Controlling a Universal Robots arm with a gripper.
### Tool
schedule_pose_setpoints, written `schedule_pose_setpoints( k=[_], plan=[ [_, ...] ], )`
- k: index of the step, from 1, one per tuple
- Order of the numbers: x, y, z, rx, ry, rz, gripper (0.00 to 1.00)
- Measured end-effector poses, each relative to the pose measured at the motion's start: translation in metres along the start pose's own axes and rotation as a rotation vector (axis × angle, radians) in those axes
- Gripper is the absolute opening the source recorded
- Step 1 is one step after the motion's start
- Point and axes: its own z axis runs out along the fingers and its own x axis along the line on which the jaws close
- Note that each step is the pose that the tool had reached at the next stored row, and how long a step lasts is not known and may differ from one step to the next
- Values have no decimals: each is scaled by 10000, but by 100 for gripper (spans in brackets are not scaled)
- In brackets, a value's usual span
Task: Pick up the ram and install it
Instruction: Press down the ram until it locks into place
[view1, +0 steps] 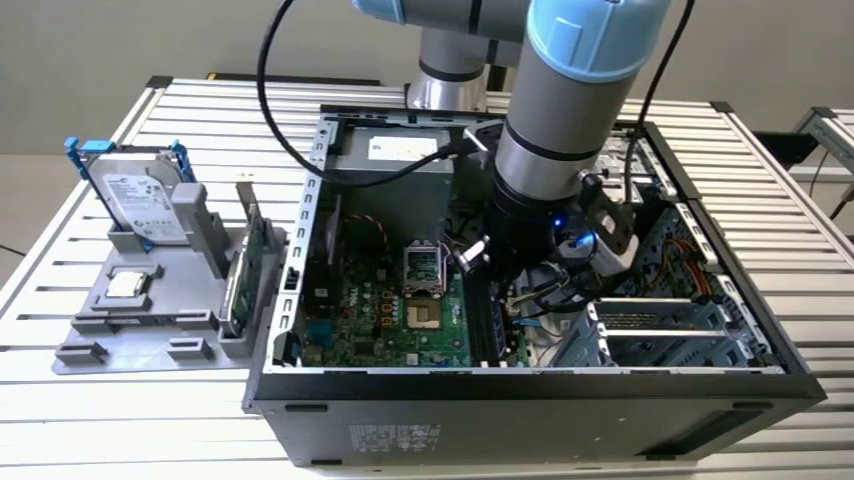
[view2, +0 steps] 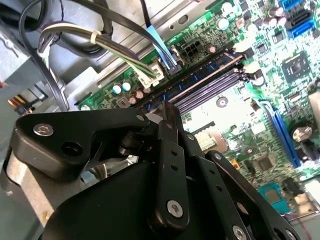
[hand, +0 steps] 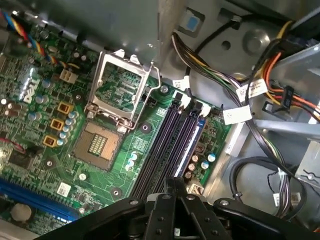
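End effector (hand: 175, 187) down inside the computer case (view1: 534, 400), over the memory slots (hand: 170, 135); ram (hand: 192, 137) seated in slot; gripper closed.

We count one open computer case (view1: 534, 395), one robot arm (view1: 567, 110), one hard drive (view1: 134, 200), and one grey holder (view1: 134, 330) on one tabletop (view1: 80, 420).

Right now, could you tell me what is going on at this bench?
The arm reaches down into the open case. Its end effector hangs just above the motherboard, at one end of the memory slots. The blue ram already lies along the slot nearest the cables, apparently in place; whether it is fully latched I cannot tell.
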Motion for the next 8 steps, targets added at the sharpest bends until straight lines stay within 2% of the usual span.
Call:
schedule_pose_setpoints(
  k=[8],
  plan=[
    [-1, 0, 0, -14, 14, -1072, 0]
  ],
)
